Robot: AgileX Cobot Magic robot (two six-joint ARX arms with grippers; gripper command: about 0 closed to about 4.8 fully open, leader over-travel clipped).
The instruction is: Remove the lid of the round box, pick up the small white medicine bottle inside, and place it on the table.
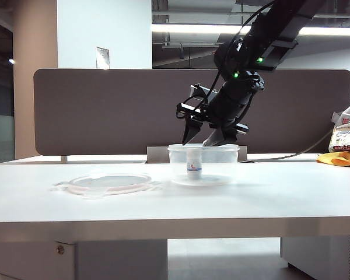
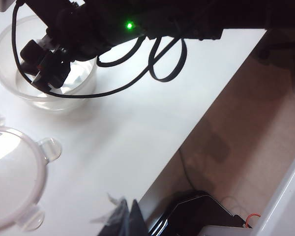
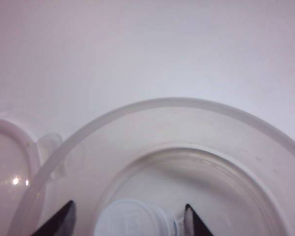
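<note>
The round box [image 1: 224, 165] stands uncovered at the middle of the table [image 1: 268, 198]. The small white medicine bottle [image 1: 193, 163] stands upright inside it. The lid [image 1: 109, 182] lies flat on the table to the box's left. My right gripper [image 1: 196, 143] hangs over the box's mouth, tips at the rim. In the right wrist view the right gripper [image 3: 129, 204] is open, one finger on each side of the bottle's cap [image 3: 132, 221], inside the box's rim [image 3: 177, 102]. My left gripper [image 2: 130, 216] is shut and empty, near the table edge beside the lid [image 2: 10, 172].
A dark divider panel [image 1: 105, 111] backs the table. Bags [image 1: 345, 137] and a yellow thing [image 1: 338, 158] lie at the far right. In the left wrist view the right arm [image 2: 137, 24] and its cables hang over the box [image 2: 19, 93].
</note>
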